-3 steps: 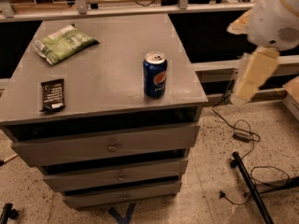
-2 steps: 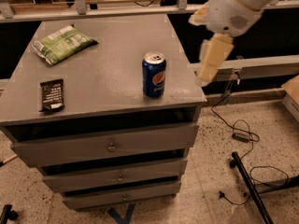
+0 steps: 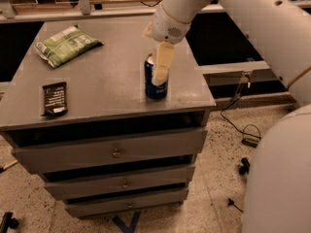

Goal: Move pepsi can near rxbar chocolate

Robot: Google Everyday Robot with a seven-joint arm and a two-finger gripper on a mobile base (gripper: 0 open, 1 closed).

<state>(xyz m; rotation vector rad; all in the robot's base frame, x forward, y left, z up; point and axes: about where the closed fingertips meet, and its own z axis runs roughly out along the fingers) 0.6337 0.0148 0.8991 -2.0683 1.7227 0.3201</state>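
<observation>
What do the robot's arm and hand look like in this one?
The arm is thick, smooth, white and tubular, with a small dark dot on one link. Its rounded wrist carries a dotted grille patch. The hand, pale cream and flat-sided, hangs at the pepsi can.

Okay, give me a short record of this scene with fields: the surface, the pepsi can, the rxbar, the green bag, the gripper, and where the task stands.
surface: grey drawer cabinet, three drawers below
pepsi can: upright, right front part of the top
rxbar chocolate: flat, near the left front edge
green bag: back left of the top
gripper: at the pepsi can, covering its upper part in this view; contact cannot be told
task state: can and bar apart, on opposite sides of the top; move not yet done
</observation>
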